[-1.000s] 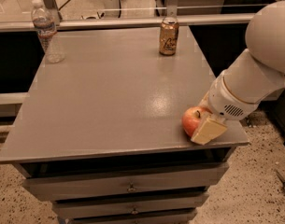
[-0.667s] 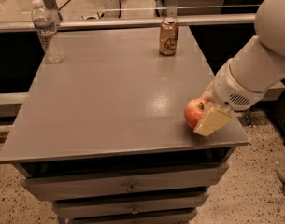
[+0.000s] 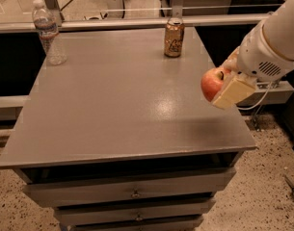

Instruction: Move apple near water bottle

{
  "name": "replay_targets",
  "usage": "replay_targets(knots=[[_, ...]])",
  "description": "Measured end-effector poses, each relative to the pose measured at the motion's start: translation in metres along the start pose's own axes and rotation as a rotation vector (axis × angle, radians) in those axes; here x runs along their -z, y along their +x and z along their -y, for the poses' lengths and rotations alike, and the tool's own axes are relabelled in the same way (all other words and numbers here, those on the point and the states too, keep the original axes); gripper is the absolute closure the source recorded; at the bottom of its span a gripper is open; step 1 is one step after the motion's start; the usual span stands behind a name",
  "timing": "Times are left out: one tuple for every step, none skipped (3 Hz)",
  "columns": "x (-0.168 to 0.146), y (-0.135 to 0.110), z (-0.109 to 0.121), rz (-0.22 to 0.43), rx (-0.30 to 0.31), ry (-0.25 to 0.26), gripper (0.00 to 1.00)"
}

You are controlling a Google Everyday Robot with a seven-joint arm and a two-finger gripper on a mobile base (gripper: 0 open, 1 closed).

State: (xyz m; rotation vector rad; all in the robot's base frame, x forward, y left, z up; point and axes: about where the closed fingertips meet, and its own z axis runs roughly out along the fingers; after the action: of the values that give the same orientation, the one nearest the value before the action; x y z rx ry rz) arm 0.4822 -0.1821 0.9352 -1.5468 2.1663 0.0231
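Note:
The apple (image 3: 211, 83) is red-orange with a yellowish patch and a dark stem. My gripper (image 3: 226, 83) is shut on it and holds it lifted above the right edge of the grey table (image 3: 122, 109). A cream finger pad (image 3: 233, 93) covers the apple's right side. The white arm reaches in from the upper right. The water bottle (image 3: 46, 32), clear with a white cap and a pale label, stands upright at the table's far left corner, far from the apple.
A gold-brown drink can (image 3: 174, 37) stands upright at the table's far edge, right of centre. The table has drawers (image 3: 132, 192) below its front edge. A metal rail and glass run behind the table. Speckled floor lies around it.
The apple was resting on the table near the front right with the gripper around it. Now the gripper has lifted it clear of the surface, up and slightly farther back.

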Motion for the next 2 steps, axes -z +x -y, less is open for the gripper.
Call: replay_targets(knots=[[-0.023, -0.030, 0.003, 0.034, 0.046, -0.016, 1.00], [-0.068, -0.099, 0.014, 0.119, 0.131, -0.035, 1.00]])
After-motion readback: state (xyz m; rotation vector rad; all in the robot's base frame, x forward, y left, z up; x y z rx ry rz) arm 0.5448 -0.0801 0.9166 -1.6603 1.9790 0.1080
